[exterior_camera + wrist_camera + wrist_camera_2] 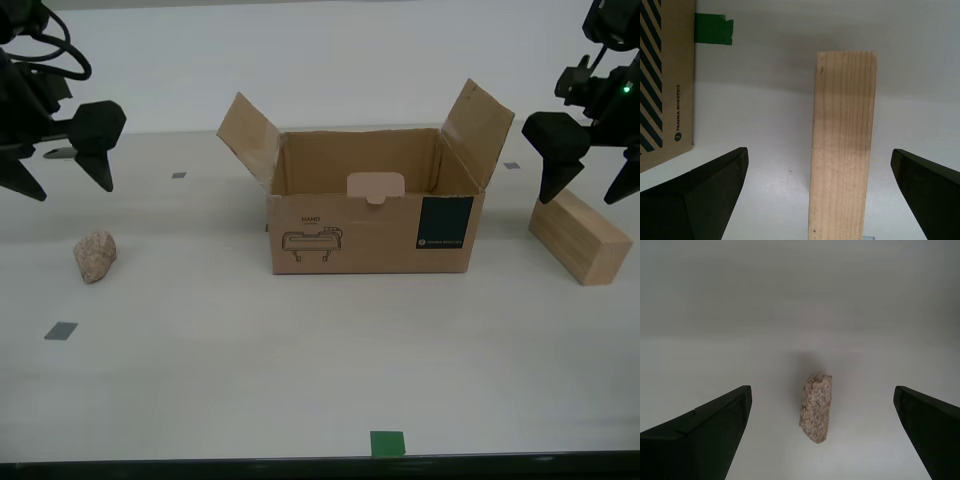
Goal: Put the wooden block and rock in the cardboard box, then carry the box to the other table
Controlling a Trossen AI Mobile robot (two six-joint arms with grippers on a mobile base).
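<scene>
Exterior view: the cardboard box (372,222) sits open mid-table, flaps up, teal label and line drawing facing us. The rock (95,255) lies on the table (300,360) toward the exterior view's left, well apart from the box. The wooden block (580,237) lies toward the exterior view's right, near the box but not touching it.

Second wrist view: our second gripper (822,412) hangs over the rock (816,406), jaws wide apart. The rock lies between the two fingers (705,432), roughly centred, clear of both. In the exterior view this gripper (62,165) is above and a little behind the rock, not touching it.

First wrist view: our first gripper (819,172) has its jaws wide apart too. The block (842,150) runs lengthwise down the middle of the gap, touching neither finger. The box's side (665,80) and a green tape mark (714,28) show beside it. In the exterior view this gripper (590,165) hovers just above the block's far part.

Small grey tape squares (60,330) and a green one (387,443) mark the table.
</scene>
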